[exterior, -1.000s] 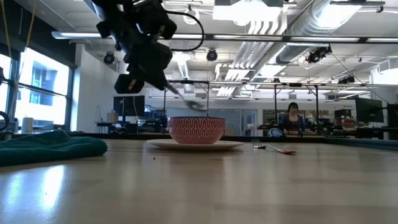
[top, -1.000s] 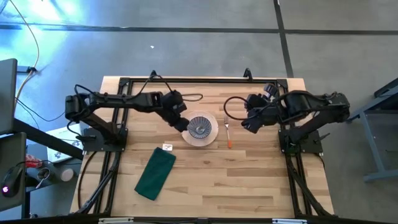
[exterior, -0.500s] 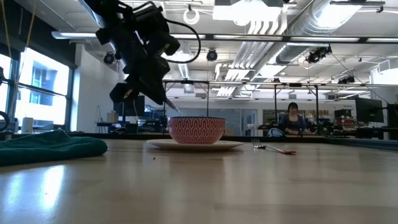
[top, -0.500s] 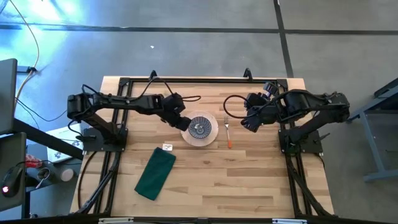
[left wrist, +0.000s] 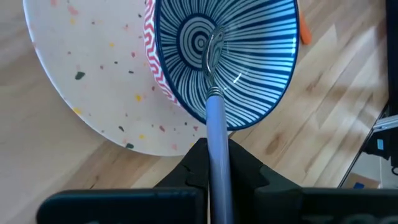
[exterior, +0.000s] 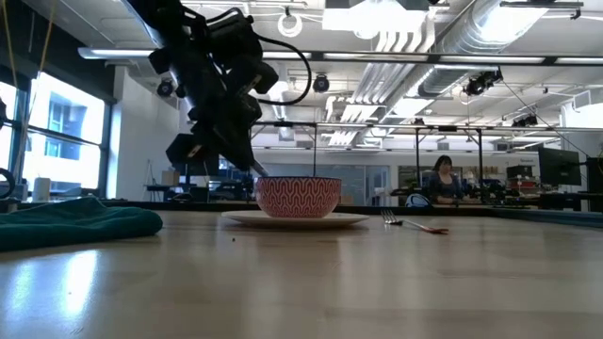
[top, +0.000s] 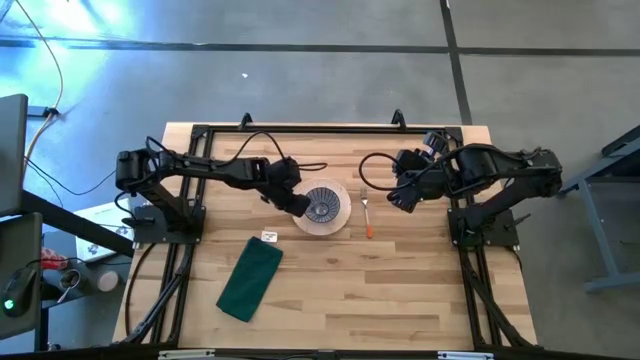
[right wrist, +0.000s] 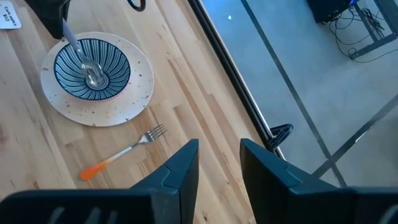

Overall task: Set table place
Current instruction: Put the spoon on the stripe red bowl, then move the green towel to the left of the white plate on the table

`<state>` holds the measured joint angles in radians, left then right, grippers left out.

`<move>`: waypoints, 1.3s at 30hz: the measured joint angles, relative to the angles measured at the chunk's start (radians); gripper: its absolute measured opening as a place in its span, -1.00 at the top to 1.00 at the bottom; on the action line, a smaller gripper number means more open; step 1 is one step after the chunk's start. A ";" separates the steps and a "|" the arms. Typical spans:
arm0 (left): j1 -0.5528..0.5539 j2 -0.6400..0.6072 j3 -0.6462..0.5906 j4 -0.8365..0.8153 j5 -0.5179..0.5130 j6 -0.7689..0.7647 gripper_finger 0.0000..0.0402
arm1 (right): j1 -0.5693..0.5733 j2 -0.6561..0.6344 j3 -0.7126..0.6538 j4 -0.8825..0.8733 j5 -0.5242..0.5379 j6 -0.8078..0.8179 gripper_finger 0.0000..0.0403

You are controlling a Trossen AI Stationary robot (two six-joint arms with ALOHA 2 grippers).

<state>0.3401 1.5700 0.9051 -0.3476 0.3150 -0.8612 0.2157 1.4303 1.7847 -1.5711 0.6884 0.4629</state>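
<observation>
A blue striped bowl (top: 322,205) with a red patterned outside (exterior: 298,197) stands on a round cream speckled plate (top: 341,223) at the table's middle. My left gripper (top: 298,203) is just left of the bowl, shut on a lilac-handled spoon (left wrist: 215,93) whose metal end (left wrist: 213,46) is down inside the bowl. An orange-handled fork (top: 368,217) lies flat just right of the plate. A dark green folded napkin (top: 250,278) lies flat at the near left. My right gripper (top: 400,200) is open and empty above the table, right of the fork. My left gripper pinches the spoon's lilac handle (left wrist: 215,124) between its two fingers, and the handle runs forward out of them. The fingers slant down from the table's left. The spoon is tilted, its metal end low inside the bowl near the bowl's middle (right wrist: 93,76).
A small white tag (top: 268,236) lies between the napkin and the plate. The black frame (top: 320,130) runs along the table's edges. Bare wood shows at the near right (top: 400,290). A person (exterior: 440,179) sits far off in the room behind.
My left gripper has gone down and toward the bowl with the spoon, staying shut on it. The spoon's metal end, above the bowl a second ago, has sunk inside it. The bowl and plate have stayed where they were.
</observation>
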 joint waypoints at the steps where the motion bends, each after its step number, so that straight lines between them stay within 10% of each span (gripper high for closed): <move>1: 0.000 0.000 0.000 0.000 -0.001 0.000 0.93 | 0.000 0.000 0.000 0.000 0.000 0.000 0.46; 39: 0.000 -0.001 0.037 -0.085 0.014 0.062 0.52 | 0.000 0.000 0.000 0.000 -0.019 0.008 0.46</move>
<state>0.3401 1.5688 0.9416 -0.4322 0.3291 -0.7989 0.2161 1.4300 1.7847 -1.5711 0.6691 0.4706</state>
